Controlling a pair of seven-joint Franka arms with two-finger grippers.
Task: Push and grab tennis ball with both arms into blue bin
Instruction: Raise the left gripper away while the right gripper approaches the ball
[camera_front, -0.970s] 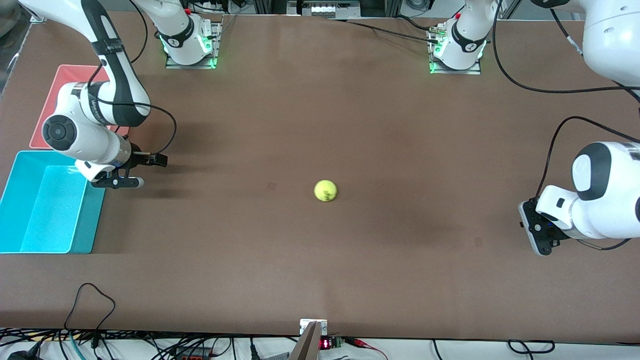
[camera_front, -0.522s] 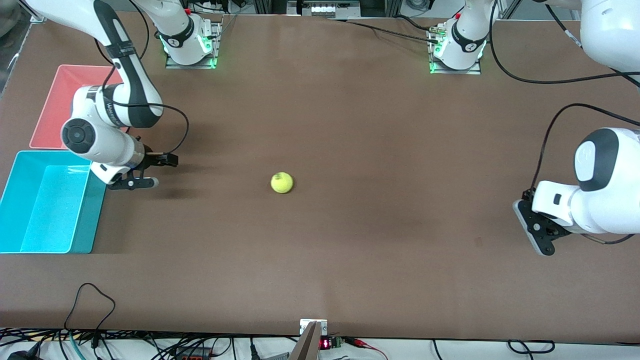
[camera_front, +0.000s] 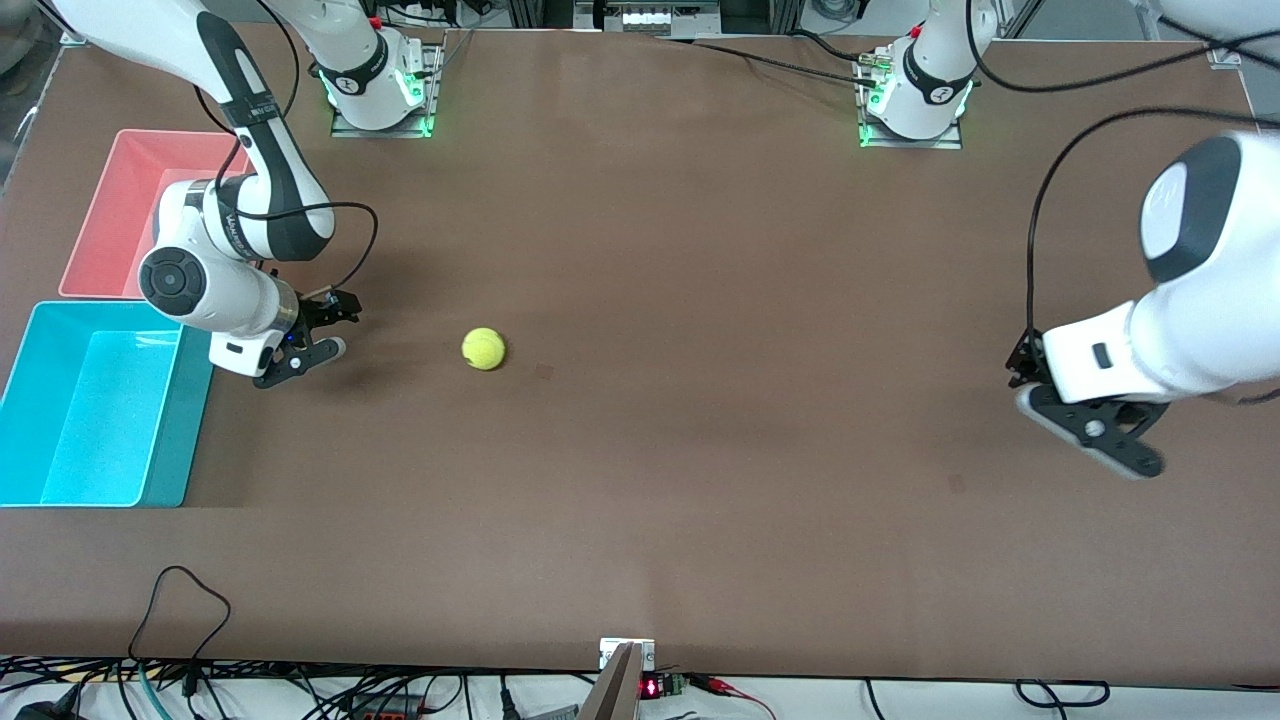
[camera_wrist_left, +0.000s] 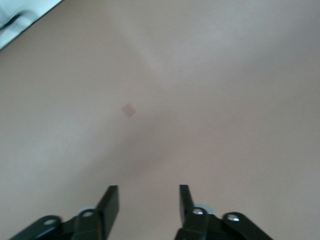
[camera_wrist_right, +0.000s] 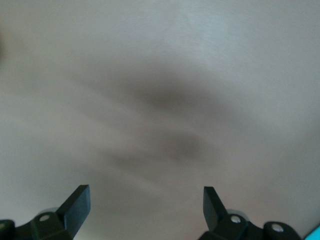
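**Ball nearest the right arm**

At the frame's left edge sits the blue bin (camera_front: 60, 420). Just beside it, the right gripper (camera_front: 322, 332) hangs spread wide, empty. The left gripper (camera_front: 1085, 420), part-open and empty, is well apart. The tennis ball (camera_front: 484, 349) lies left of centre, near the right gripper.
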